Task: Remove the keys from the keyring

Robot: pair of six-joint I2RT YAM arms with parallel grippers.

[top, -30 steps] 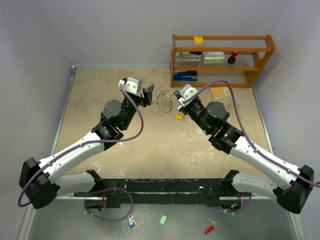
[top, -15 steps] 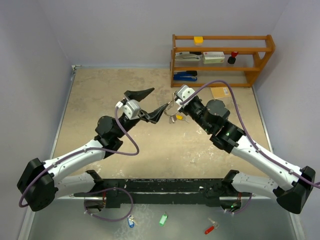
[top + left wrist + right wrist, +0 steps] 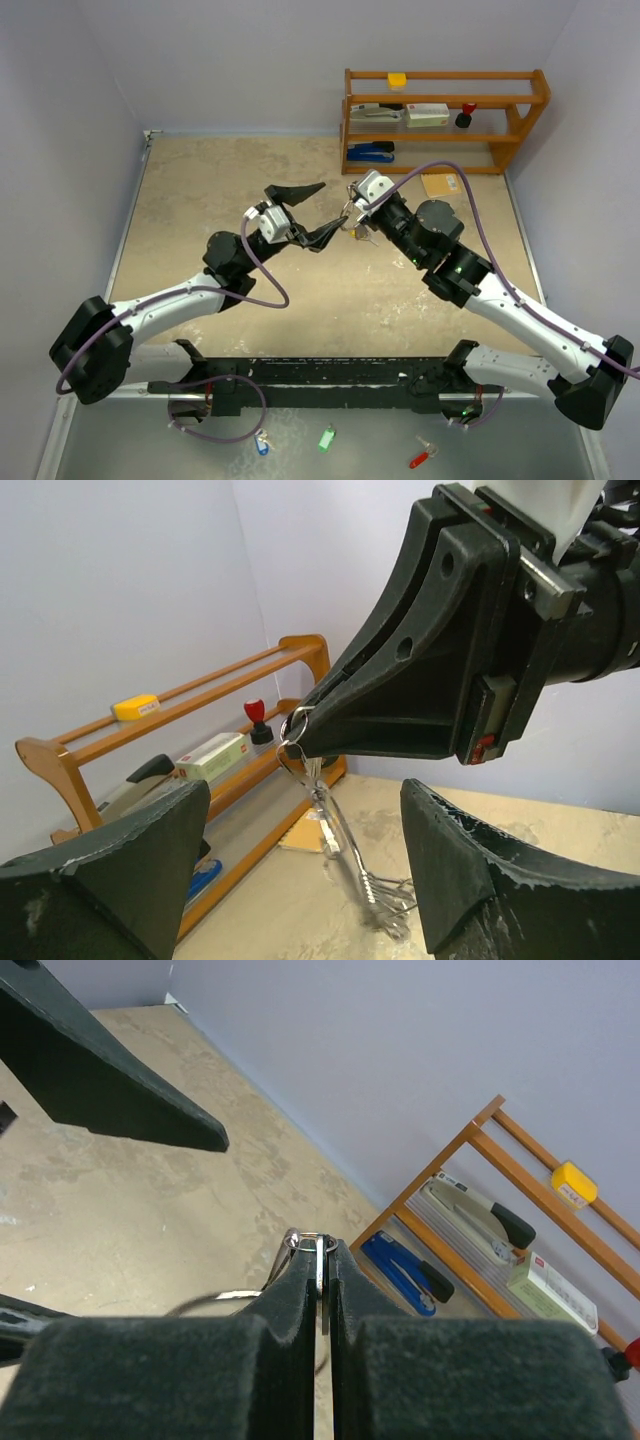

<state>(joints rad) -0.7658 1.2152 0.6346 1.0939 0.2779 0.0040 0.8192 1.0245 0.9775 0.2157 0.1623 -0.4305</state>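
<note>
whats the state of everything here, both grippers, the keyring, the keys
left gripper: open, one finger on each side of the hanging keyring, not gripping it
right gripper: shut, pinching the keyring at its top
keyring: hanging down from the right gripper's tips
keys: on the keyring, bunched at its lower end

Beige, mottled tabletop (image 3: 200, 190), closed in by pale walls along its far and left edges. At the far right corner, standing on it, an orange wooden shelf rack (image 3: 500, 138); flat just in front of the rack, a small tan card (image 3: 438, 184); along the near edge, a black metal rail (image 3: 320, 375). Beyond the near edge, on a grey strip (image 3: 150, 450): a blue-headed key (image 3: 262, 445), a green-headed key (image 3: 326, 438) and a red-headed key (image 3: 420, 459).
</note>
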